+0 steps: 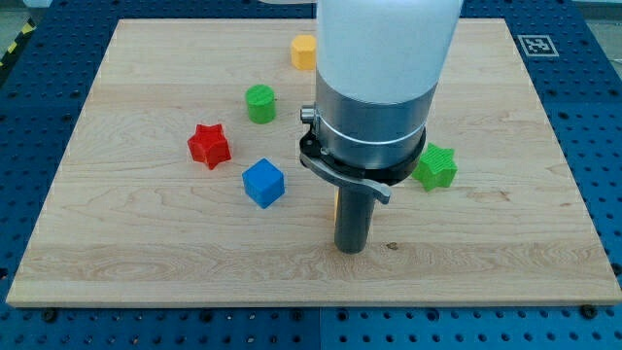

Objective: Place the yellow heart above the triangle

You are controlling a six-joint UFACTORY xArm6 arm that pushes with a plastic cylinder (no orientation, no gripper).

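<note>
My tip [352, 250] rests on the wooden board [146, 262], below the board's middle. A thin yellow-orange sliver of a block [335, 202] shows at the rod's left edge, touching or just behind it; its shape is hidden. Another yellow block [303, 51] lies near the view's top, its right part hidden behind my arm, so its shape is unclear. No triangle can be made out; my arm covers the board's centre.
A green cylinder [260, 103] lies left of my arm, a red star [208, 145] further left and a blue cube [263, 183] left of the rod. A green star-like block [435, 166] lies right of my arm.
</note>
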